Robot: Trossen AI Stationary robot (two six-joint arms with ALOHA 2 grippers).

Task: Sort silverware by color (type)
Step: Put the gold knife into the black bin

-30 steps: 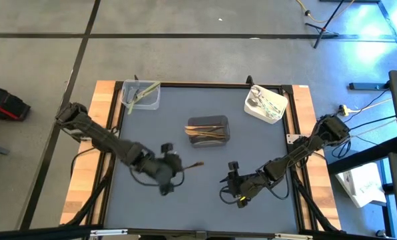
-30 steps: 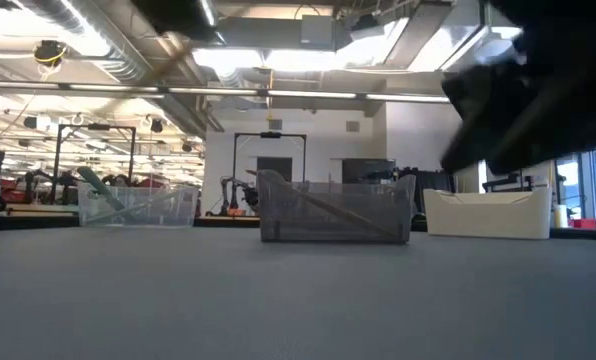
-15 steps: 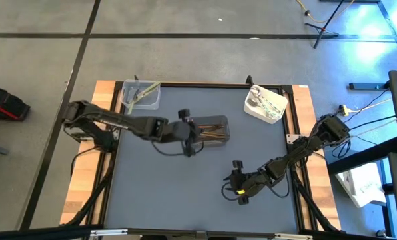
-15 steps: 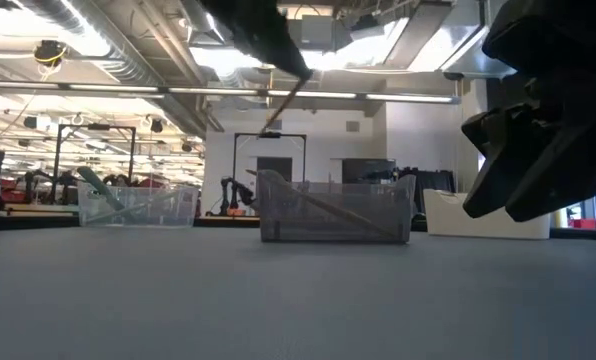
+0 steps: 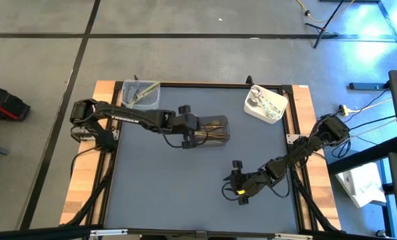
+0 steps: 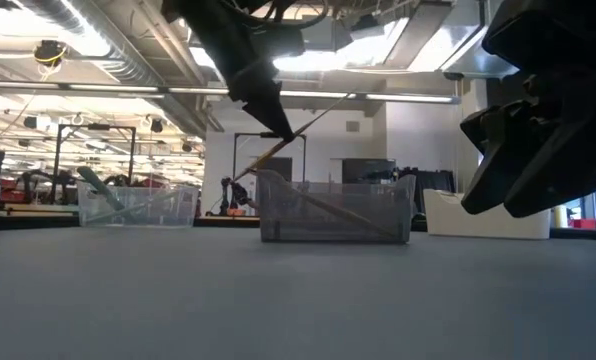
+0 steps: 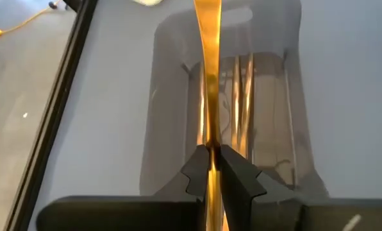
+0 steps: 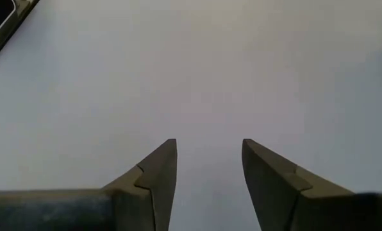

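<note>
The left gripper (image 7: 211, 168) is up over the dark grey bin (image 5: 212, 131) in the middle of the desk (image 5: 185, 193). Its fingers are pinched tight on one orange utensil (image 7: 207, 77), which sticks out over the bin & tilts down. More orange ones (image 5: 214, 127) lie inside that bin already.

The right gripper (image 8: 209, 168) hangs low near the front of the desk, well apart from the bins. Its fingers are wide & hold nothing.

The clear bin (image 5: 143, 95) at the back left has green utensils (image 5: 144, 92). The white bin (image 5: 266, 105) at the back right has shiny ones (image 5: 262, 101).

I see no loose utensils on the desk, so I think the job is nearly done. What's left, prob: let go of this orange one into the grey bin
</note>
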